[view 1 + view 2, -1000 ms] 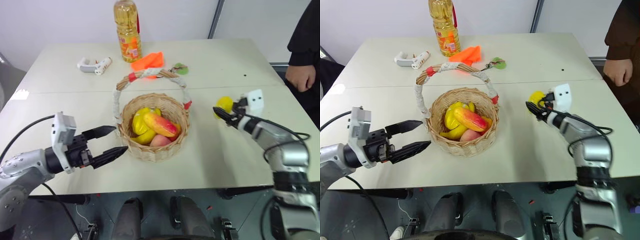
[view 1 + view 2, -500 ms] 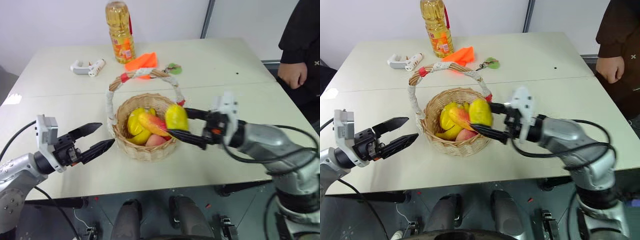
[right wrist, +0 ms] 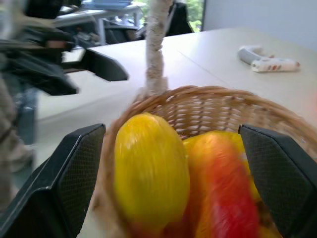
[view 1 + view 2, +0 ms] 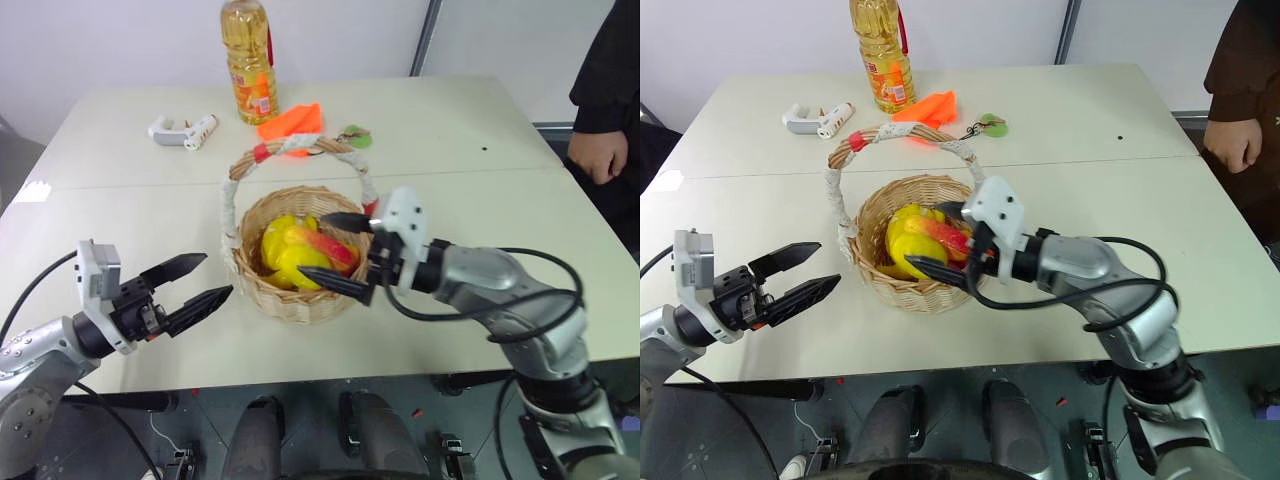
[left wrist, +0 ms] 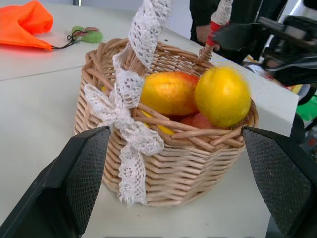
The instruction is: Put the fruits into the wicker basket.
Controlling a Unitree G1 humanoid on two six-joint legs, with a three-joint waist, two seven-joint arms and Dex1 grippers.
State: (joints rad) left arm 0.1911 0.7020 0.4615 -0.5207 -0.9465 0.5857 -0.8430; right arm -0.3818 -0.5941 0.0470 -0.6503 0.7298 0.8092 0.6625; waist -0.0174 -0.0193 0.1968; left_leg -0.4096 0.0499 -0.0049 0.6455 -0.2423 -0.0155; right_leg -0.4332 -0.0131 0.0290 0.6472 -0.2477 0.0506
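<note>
seeing my mango (image 4: 322,247) lie in the wicker basket (image 4: 300,300), pointing ten to four o'clock; both the right gripper (image 4: 338,250) and the left gripper (image 4: 197,284) gape, empty.

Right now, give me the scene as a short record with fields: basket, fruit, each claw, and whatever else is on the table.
basket: wicker basket near the table's front edge, handle arched over it
fruit: lemon and mango inside the basket with other fruit
right claw: open, over the basket
left claw: open, apart from the basket, on its left
other items: oil bottle, orange cloth, white tool at the far side
bystander: person's hand at the table's right edge
</note>
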